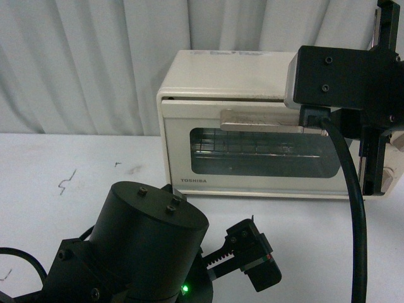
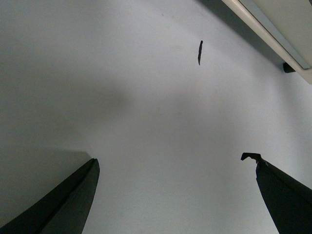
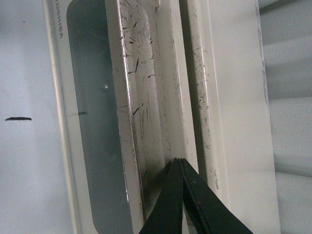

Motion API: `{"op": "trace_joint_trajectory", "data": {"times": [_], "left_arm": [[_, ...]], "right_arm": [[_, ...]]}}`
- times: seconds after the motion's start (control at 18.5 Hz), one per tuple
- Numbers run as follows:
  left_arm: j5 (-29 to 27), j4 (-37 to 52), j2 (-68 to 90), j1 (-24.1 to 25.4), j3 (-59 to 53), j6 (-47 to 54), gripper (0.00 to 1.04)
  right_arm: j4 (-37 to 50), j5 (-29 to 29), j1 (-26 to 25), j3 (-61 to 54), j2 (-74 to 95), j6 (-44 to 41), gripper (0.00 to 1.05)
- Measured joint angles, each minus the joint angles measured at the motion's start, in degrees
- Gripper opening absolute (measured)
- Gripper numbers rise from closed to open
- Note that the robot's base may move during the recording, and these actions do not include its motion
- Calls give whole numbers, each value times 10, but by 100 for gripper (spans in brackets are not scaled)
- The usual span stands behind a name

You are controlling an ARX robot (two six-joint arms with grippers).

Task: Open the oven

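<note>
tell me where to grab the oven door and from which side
Take the oven door by its bar handle along the top edge, coming from above and in front: it runs horizontally and juts forward, with a trough behind it to hook into.

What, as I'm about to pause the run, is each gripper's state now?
Left gripper: open, empty.
Right gripper: shut, tips together against the handle, nothing between them.
</note>
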Motion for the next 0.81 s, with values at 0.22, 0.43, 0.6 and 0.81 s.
{"op": "trace_joint_trajectory", "data": {"times": [0.22, 0.43, 0.6, 0.81], "left_arm": [[0, 0, 0, 0, 0, 0, 98], [0, 0, 0, 0, 0, 0, 98], [0, 0, 0, 0, 0, 0, 98], [0, 0, 0, 0, 0, 0, 98]], "right_arm": [[-19, -7, -2, 0, -7, 27, 2], [-37, -40, -19, -9, -15, 64, 2], [-70, -60, -23, -19, -31, 94, 2], [-133, -80, -20, -21, -56, 131, 2]]}}
